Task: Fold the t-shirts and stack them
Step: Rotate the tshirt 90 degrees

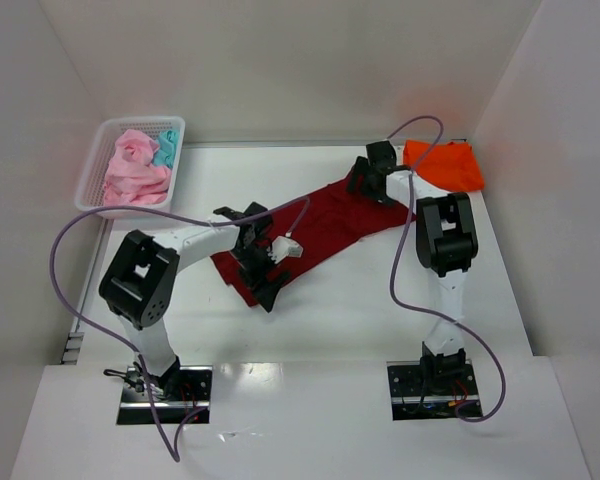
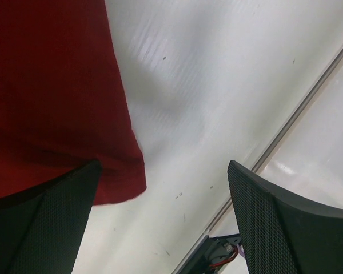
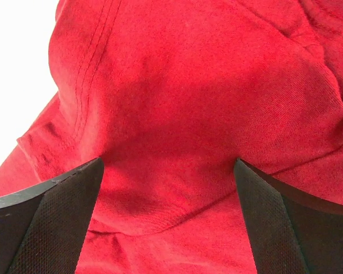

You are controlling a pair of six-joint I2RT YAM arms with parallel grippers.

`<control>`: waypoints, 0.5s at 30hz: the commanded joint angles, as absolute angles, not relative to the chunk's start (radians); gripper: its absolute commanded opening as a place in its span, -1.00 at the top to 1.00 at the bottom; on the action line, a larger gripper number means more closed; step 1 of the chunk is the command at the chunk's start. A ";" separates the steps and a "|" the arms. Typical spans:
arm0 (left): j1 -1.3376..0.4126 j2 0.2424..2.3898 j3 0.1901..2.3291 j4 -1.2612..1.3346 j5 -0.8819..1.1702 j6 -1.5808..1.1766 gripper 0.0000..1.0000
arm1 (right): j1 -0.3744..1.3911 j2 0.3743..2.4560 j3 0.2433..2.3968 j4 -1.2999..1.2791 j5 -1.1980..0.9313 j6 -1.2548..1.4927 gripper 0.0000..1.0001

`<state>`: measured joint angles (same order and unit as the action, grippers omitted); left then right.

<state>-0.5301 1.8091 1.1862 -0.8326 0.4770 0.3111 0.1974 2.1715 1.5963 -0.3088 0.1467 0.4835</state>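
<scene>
A large dark red t-shirt [image 1: 320,228] lies spread across the middle of the table. My left gripper [image 1: 265,280] is open over its near left corner; the left wrist view shows that corner [image 2: 51,103] beside one fingertip [image 2: 46,228], with bare table between the jaws. My right gripper [image 1: 365,180] is open over the shirt's far right end; red cloth [image 3: 177,114] fills the right wrist view, bunched between the jaws. A bright orange t-shirt [image 1: 445,165] lies folded at the far right. Pale pink t-shirts [image 1: 135,170] and a teal one [image 1: 165,150] lie in a basket.
The white mesh basket [image 1: 100,205] stands at the far left corner. White walls enclose the table on three sides. Purple cables [image 1: 80,270] loop off both arms. The arm bases [image 1: 165,385] sit at the near edge.
</scene>
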 commanded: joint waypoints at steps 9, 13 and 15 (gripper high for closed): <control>-0.534 1.663 1.183 -0.811 0.419 0.313 -0.98 | 0.282 2.408 1.920 -0.374 0.074 0.466 -1.00; -0.534 1.663 1.192 -0.802 0.385 0.313 -0.98 | 0.325 2.495 2.064 -0.399 0.043 0.457 -1.00; -0.534 1.663 1.192 -0.793 0.345 0.302 -0.98 | 0.334 2.534 2.158 -0.411 0.014 0.457 -1.00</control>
<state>-0.5301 1.6669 1.1633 -0.8093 0.3882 0.3092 0.2886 2.4626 2.0609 -0.3691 0.1036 0.4553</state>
